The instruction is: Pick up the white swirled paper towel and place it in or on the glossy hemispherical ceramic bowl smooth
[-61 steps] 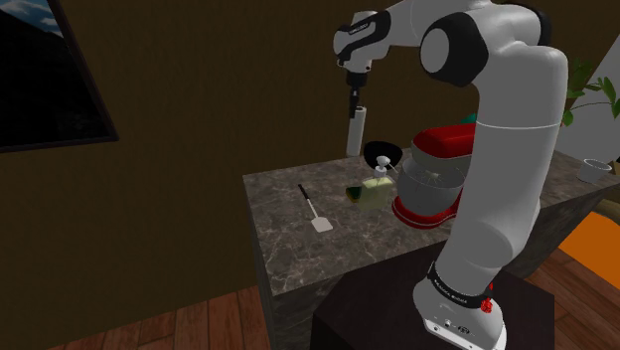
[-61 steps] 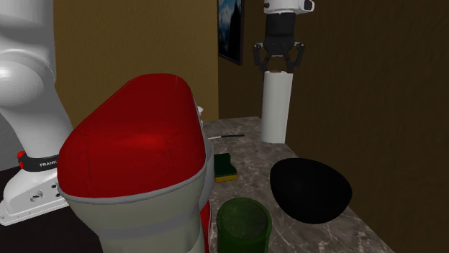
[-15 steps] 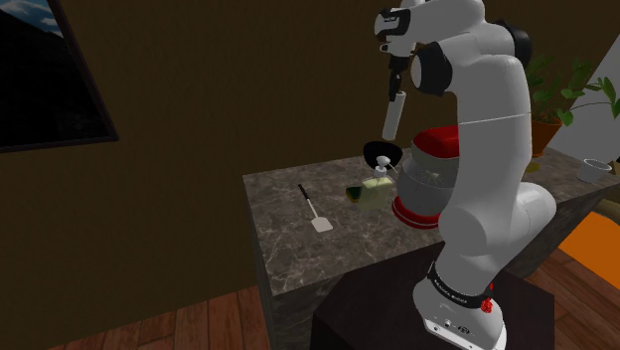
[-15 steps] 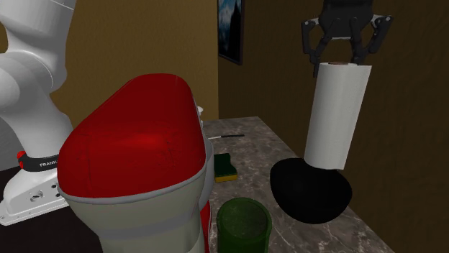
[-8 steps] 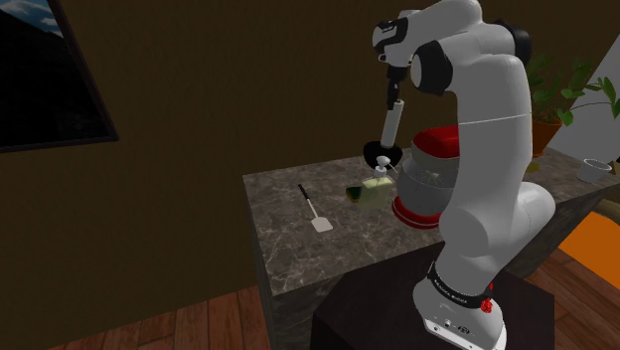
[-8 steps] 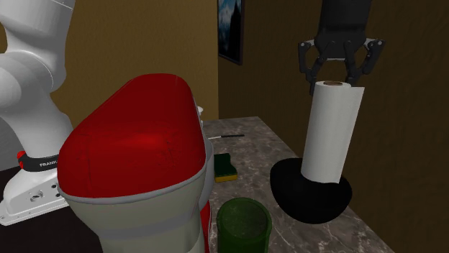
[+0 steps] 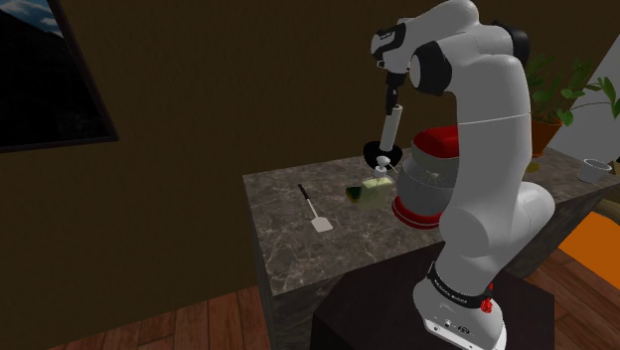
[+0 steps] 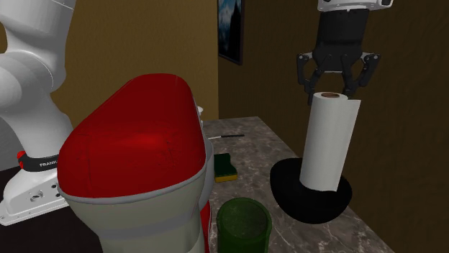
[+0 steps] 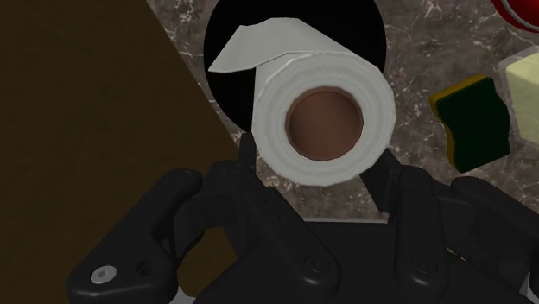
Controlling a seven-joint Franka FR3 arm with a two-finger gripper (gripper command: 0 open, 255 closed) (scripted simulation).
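In the shoulder view the hand (image 7: 389,99) hangs over the far side of the marble tabletop (image 7: 288,239). The white paper towel roll (image 7: 385,129) stands straight below it, its foot in the black bowl (image 7: 384,155). A red stand mixer (image 7: 429,184) sits below the hand and nearer the stand. A white spatula (image 7: 316,211) lies well apart from the hand, toward the shoulder view's left.

In the second exterior view the hand (image 8: 332,88) is spread wide just over the top of the roll (image 8: 329,144). Its fingers (image 8: 308,80) are clear of the paper, and the brown core shows between them. The roll leans slightly and rests inside the bowl (image 8: 311,198) beneath the hand. Lower down, toward the arm's base, are a yellow-green sponge (image 8: 226,167), a dark green cup (image 8: 245,224) and the mixer's red head (image 8: 137,151).

In the wrist view the hand (image 9: 315,164) looks down the roll (image 9: 321,121), which sits between the parted fingers (image 9: 246,155) with a loose flap of sheet on its far side. The bowl (image 9: 345,22) rings it from beneath. The sponge (image 9: 471,121) lies to one side on the tabletop (image 9: 415,52).
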